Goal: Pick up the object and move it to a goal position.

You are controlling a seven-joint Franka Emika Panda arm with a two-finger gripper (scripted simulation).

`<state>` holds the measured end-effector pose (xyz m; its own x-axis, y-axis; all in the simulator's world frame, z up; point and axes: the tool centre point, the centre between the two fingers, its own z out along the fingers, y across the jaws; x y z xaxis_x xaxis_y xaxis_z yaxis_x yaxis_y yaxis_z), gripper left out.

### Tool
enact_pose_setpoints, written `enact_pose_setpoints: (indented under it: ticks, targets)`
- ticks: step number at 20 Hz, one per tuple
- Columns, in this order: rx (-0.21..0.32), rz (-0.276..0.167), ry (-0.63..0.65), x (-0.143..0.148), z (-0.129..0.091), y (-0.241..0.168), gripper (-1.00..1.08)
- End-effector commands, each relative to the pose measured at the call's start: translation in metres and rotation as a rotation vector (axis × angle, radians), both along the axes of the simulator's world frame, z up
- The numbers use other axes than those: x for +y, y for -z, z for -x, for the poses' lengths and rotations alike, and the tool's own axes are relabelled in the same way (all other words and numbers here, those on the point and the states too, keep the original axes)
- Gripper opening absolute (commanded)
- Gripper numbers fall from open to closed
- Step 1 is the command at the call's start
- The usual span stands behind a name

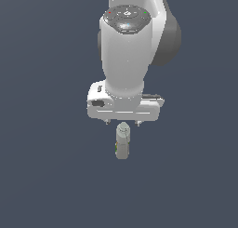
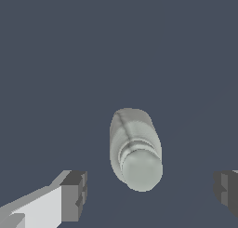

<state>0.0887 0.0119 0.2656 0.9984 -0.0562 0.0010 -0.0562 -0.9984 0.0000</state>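
Note:
The object [image 1: 122, 141] is a small pale grey-beige bottle-like block with a rounded cap, standing upright on the dark floor directly under the white arm's hand; a green mark shows on the side toward the exterior view's left. In the wrist view the object [image 2: 135, 150] is seen from above, cap end nearest, lying between the two fingertips with wide gaps on both sides. My gripper [image 2: 151, 192] is open and touches nothing. One fingertip [image 2: 74, 194] and the other fingertip [image 2: 226, 190] are grey-padded. In the exterior view the fingers are mostly hidden behind the hand.
The white arm's wrist and hand [image 1: 124, 103] hang above the object. Around it lies only a plain dark blue-grey floor [image 1: 46, 176]. No goal marker shows in either view.

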Motion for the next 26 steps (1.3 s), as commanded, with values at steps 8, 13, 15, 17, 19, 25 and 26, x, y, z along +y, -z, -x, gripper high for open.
enact_pose_setpoints:
  ticks: [8,13,15,17,19,25,26]
  targets:
    - [0.001,0.0,0.0,0.0,0.0,0.035,1.0]
    - [0.001,0.0,0.0,0.0,-0.001,0.035,-1.0]
    - [0.001,0.0,0.0,0.0,-0.001,0.035,-1.0]
    - [0.001,0.0,0.0,0.0,-0.001,0.035,-1.0]
    - [0.001,0.0,0.0,0.0,-0.001,0.035,-1.0]
    - [-0.002,0.0,-0.002,-0.002,0.0,0.03,-1.0]
    - [-0.003,0.0,-0.003,-0.003,0.001,0.027,-1.0]
